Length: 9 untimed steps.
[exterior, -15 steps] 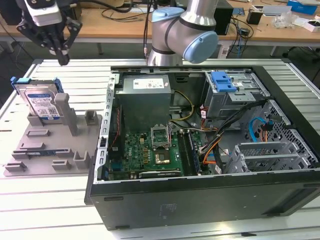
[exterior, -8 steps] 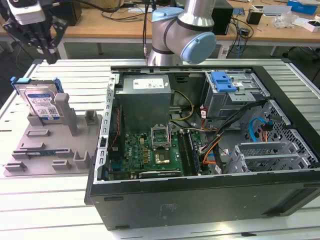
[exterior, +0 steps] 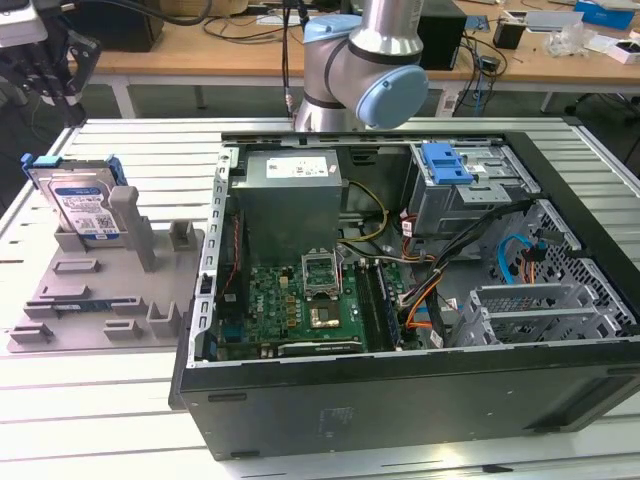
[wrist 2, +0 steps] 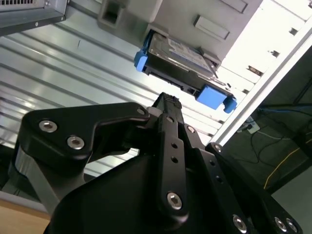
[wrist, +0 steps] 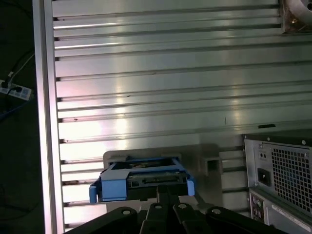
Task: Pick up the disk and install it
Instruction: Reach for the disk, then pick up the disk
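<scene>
Narrow and empty, the claw (wrist 2: pixel 168 101) hangs above the disk (wrist 2: pixel 181 62), which stands upright in its grey holder (exterior: pixel 95 300), probably for easy grasping.

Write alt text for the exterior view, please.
The disk stands on edge in a grey holder at the exterior view's left, on a slatted metal table. Beside it lies an open computer case, with the robot arm behind.

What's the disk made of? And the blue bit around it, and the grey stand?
The disk looks like silvery metal, shiny at its edge, with a paper label. Its blue frame looks like matte plastic. The grey stand seems dull plastic too, evenly coloured.
</scene>
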Each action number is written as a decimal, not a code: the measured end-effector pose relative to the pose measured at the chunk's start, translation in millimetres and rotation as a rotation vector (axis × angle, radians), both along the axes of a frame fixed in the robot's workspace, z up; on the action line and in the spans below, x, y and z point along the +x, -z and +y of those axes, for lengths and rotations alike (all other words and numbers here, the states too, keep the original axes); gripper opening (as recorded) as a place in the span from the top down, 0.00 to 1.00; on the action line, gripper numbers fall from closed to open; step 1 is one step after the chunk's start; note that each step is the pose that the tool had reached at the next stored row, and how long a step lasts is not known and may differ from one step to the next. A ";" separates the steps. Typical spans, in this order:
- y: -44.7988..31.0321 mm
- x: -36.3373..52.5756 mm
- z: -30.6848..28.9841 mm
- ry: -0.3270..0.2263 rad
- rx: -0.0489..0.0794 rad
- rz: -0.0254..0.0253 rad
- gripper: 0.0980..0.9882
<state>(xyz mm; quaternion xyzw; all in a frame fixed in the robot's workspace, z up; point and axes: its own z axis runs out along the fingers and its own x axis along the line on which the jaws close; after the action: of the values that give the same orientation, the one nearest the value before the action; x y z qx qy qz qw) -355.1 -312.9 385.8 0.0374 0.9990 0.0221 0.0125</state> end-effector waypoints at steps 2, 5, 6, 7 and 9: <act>0.0 -1.3 0.0 0.000 0.000 0.0001 0.99; -0.1 -1.5 0.0 0.000 0.000 0.0001 0.99; -0.1 -1.6 0.1 0.000 0.000 0.0001 0.99; 0.0 -1.6 0.1 0.000 0.000 0.0001 0.99; -0.1 -1.7 0.0 0.000 0.000 0.0001 0.99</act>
<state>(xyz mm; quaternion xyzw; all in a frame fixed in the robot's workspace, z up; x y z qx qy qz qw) -356.9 -312.9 385.9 0.0374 0.9990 0.0221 0.0125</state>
